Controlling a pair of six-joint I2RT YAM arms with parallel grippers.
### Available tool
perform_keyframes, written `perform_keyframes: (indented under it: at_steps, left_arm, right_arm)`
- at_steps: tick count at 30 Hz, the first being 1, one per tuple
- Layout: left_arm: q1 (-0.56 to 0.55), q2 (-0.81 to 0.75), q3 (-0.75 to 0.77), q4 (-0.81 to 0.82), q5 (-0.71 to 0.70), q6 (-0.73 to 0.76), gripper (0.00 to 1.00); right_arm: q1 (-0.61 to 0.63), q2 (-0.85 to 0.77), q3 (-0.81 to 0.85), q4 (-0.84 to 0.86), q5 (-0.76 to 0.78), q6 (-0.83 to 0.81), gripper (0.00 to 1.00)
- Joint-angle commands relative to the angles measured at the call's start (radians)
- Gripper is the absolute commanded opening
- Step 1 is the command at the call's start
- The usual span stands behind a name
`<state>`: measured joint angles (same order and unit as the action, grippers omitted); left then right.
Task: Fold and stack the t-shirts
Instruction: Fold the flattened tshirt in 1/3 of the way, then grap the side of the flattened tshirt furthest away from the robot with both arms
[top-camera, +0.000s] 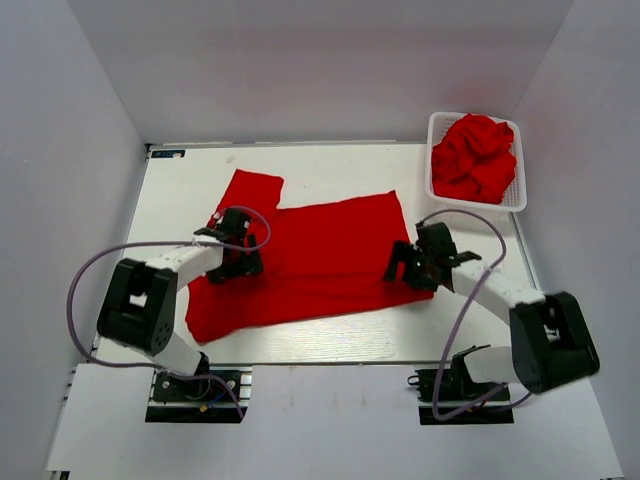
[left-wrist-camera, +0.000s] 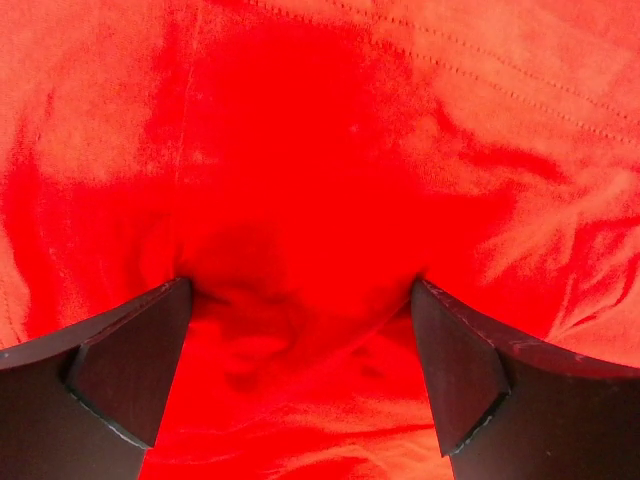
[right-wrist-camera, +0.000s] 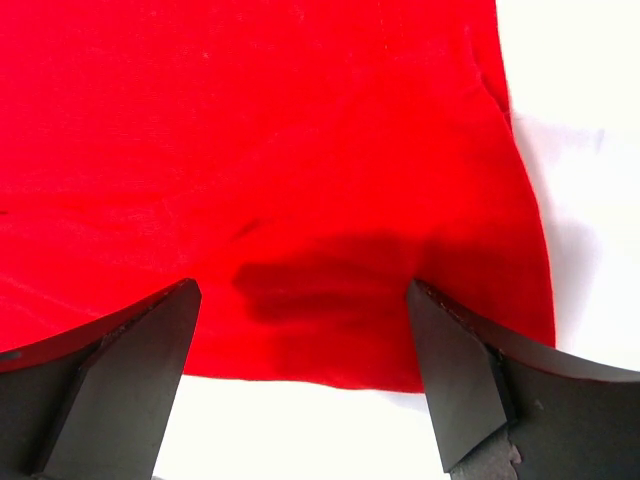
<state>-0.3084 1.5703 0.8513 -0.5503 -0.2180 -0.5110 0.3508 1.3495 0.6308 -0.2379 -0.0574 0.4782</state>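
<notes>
Now my left gripper (left-wrist-camera: 300, 287) and right gripper (right-wrist-camera: 300, 288) both stand spread over the bright red cloth t-shirt (top-camera: 330, 250) lying flat on the white bench (top-camera: 180, 200). Other crumpled red shirts (top-camera: 475, 155) fill the white lattice basket (top-camera: 433, 150).

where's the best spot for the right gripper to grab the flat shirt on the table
Its near right corner, from straight above. The shirt lies flat, with no raised fold to pinch mid-cloth. At that corner two edges meet bare table, so a finger could likely get under. The right gripper hangs open just over it.
</notes>
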Motion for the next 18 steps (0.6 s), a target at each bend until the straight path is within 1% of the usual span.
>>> perform_keyframes:
  at_steps: [1,2,4,6,7,9,10,11,12,13,14,15,16,17,18]
  left_arm:
    - [-0.009,-0.055,-0.098,-0.097,0.029,-0.063,1.00]
    - [-0.009,-0.064,-0.098,-0.097,0.029,-0.075,1.00]
    - [-0.009,-0.082,-0.080,-0.106,0.017,-0.075,1.00]
    - [-0.009,-0.082,-0.049,-0.106,0.005,-0.075,1.00]
    - [-0.009,-0.082,0.001,-0.117,-0.004,-0.060,1.00]
    - [-0.009,-0.053,0.063,-0.117,-0.014,-0.034,1.00]
    - [-0.009,-0.044,0.137,-0.126,-0.014,-0.015,1.00]
    - [-0.009,-0.032,0.179,-0.138,-0.026,-0.006,1.00]
    - [-0.009,-0.007,0.222,-0.138,-0.035,0.003,1.00]
    - [-0.009,0.006,0.305,-0.138,-0.035,0.029,1.00]
    - [0.003,0.023,0.345,-0.138,-0.049,0.040,1.00]
    - [0.003,0.042,0.386,-0.149,-0.060,0.040,1.00]
    - [0.014,0.090,0.470,-0.149,-0.070,0.040,1.00]
    - [0.023,0.123,0.518,-0.164,-0.114,0.040,1.00]
    - [0.023,0.163,0.639,-0.187,-0.125,0.040,1.00]
  right_arm:
    - [0.019,-0.073,-0.126,-0.225,-0.044,0.085,0.90]
    - [0.025,-0.131,-0.155,-0.236,-0.059,0.085,0.90]
    - [0.036,-0.223,-0.151,-0.262,-0.068,0.080,0.90]
    - [0.043,-0.271,-0.103,-0.322,-0.043,0.057,0.90]
    - [0.043,-0.295,-0.071,-0.336,-0.041,0.036,0.90]
    - [0.050,-0.303,-0.001,-0.325,-0.035,0.004,0.90]
    - [0.048,-0.296,0.019,-0.319,-0.035,-0.013,0.90]
    - [0.047,-0.285,0.039,-0.298,-0.030,-0.029,0.90]
    - [0.047,-0.245,0.105,-0.272,-0.016,-0.041,0.90]
    - [0.045,-0.231,0.124,-0.255,-0.003,-0.046,0.90]
    - [0.047,-0.216,0.145,-0.233,0.020,-0.049,0.90]
    - [0.039,-0.176,0.202,-0.162,0.031,-0.052,0.90]
    - [0.039,-0.133,0.222,-0.140,0.053,-0.053,0.90]
    - [0.037,-0.083,0.268,-0.108,0.101,-0.053,0.90]
    - [0.039,-0.054,0.321,-0.086,0.125,-0.058,0.90]
